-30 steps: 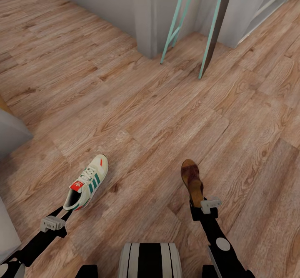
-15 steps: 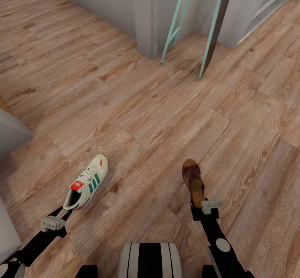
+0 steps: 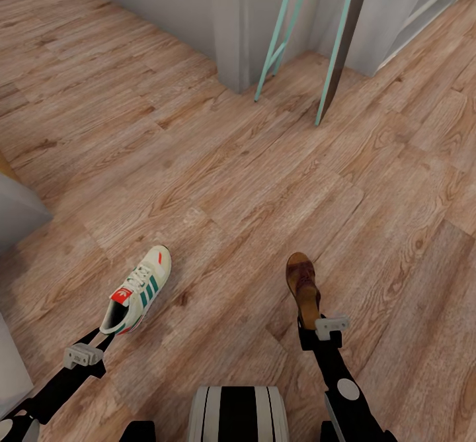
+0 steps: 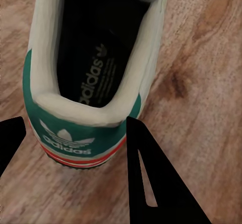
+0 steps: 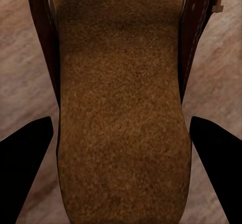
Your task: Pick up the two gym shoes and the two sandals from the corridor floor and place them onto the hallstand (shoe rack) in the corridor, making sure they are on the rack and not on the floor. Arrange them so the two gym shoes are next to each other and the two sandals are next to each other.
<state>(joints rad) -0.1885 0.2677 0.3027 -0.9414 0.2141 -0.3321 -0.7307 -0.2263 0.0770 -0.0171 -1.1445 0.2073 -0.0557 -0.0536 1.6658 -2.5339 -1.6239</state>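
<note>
left gripper (image 4: 75,148) fingers spread either side of gym shoe (image 3: 137,290) heel, shoe up off corridor floor (image 3: 218,184) | right gripper (image 5: 121,148) spread astride sandal (image 3: 303,286) heel, grip uncertain

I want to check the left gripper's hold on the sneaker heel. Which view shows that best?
The left wrist view: the gym shoe heel sits between the left gripper fingers, close up, contact unclear. The head view shows the whole gym shoe and the left gripper behind its heel, small. The right wrist view shows the sandal.
</note>
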